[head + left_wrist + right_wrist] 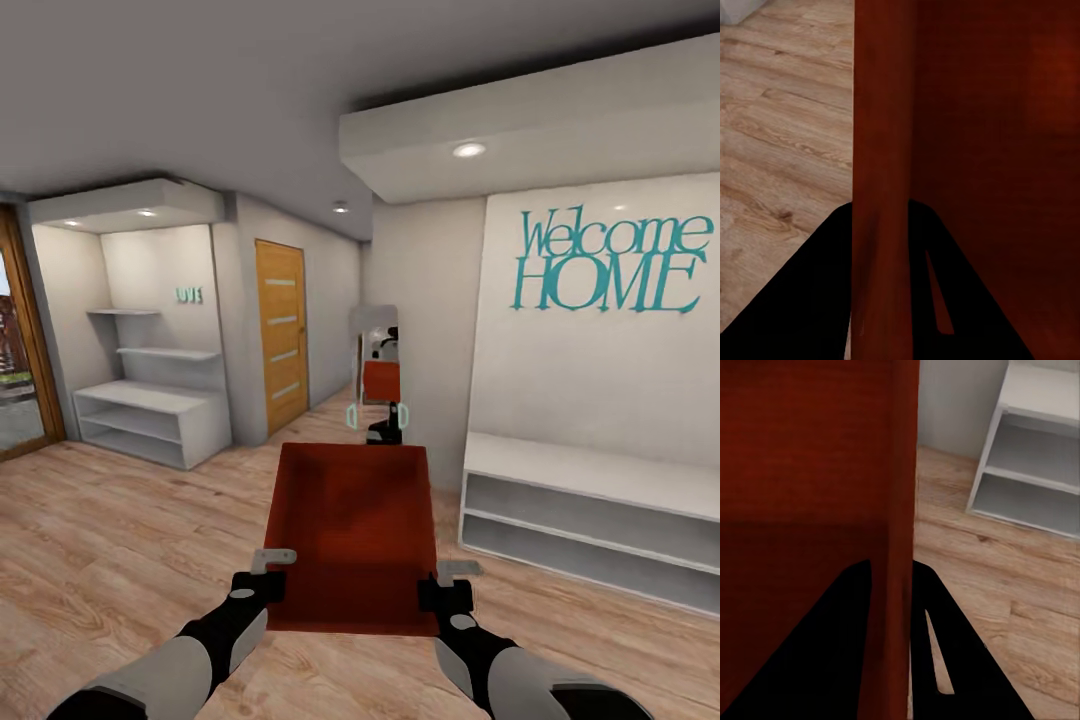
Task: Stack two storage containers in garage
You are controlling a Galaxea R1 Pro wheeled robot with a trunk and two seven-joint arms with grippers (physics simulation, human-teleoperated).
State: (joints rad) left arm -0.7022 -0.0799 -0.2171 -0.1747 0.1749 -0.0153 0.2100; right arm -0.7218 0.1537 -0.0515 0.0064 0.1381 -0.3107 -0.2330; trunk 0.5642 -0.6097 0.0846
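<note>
Red-orange storage container (352, 535), open-topped, is carried steeply tilted in front of the robot above a light wood-plank floor (110, 540). Left gripper (268, 572) clamps the container's near left wall; in the left wrist view its 2 dark fingers (817, 292) straddle the thin red wall (881, 150), 1 inside and 1 outside. Right gripper (447, 580) clamps the near right wall in the same manner, fingers (945, 652) on either side of it (900, 472).

Surroundings: a hallway with pale walls. Ahead, beyond the container, a narrow mirror (377, 365) reflects the robot and the red box. Right of it, a low white shelf unit (590, 525) stands against a wall bearing teal "Welcome HOME" lettering (608, 262). To the left, an orange-brown door (281, 335), a recessed alcove with white shelves (150, 395) and a small teal "LOVE" sign (188, 295). Recessed ceiling light (468, 150) is lit.
</note>
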